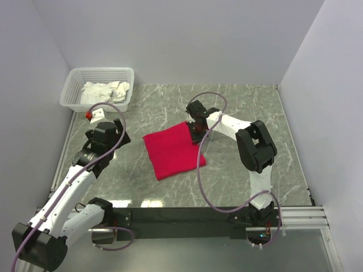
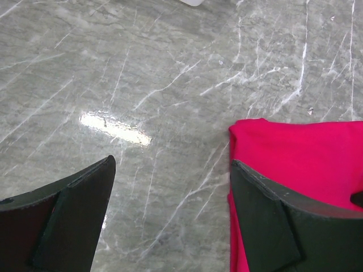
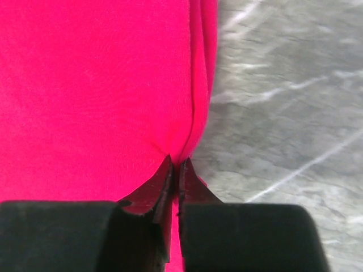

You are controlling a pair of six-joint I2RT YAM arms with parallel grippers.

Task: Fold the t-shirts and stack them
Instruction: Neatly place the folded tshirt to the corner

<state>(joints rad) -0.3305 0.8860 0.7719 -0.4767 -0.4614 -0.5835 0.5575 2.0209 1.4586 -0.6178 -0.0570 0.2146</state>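
A bright red t-shirt (image 1: 173, 150) lies folded into a rough square in the middle of the marble table. My right gripper (image 1: 196, 129) sits at its far right corner. In the right wrist view that gripper (image 3: 176, 164) is shut on a pinch of the red t-shirt (image 3: 96, 85) at its right edge, the cloth puckering into the fingertips. My left gripper (image 1: 118, 131) hovers left of the shirt. In the left wrist view it (image 2: 170, 164) stands open over bare marble, its right finger (image 2: 283, 215) overlapping the edge of the t-shirt (image 2: 300, 153), with nothing between the fingers.
A white lattice basket (image 1: 75, 86) holding crumpled white cloth (image 1: 105, 92) stands at the back left corner. A small red part of my left arm shows just in front of it. Grey walls close in the table on three sides.
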